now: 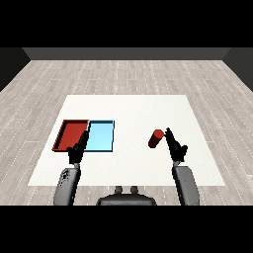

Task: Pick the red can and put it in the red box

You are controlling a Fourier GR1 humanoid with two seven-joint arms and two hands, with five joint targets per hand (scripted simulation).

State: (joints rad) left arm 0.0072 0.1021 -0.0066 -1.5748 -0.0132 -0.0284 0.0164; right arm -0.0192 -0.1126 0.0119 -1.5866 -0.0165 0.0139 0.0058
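Both forearms enter low; the right hand (176,147) stands just beside the red can (155,139), fingers straight and released, apparently lined up to close round it. That can stands upright on the white counter (133,111), well apart from the red tray (63,136). Left hand (77,150), fingers extended and holding nothing, hovers by the seam between red and light blue tray (101,137), idle
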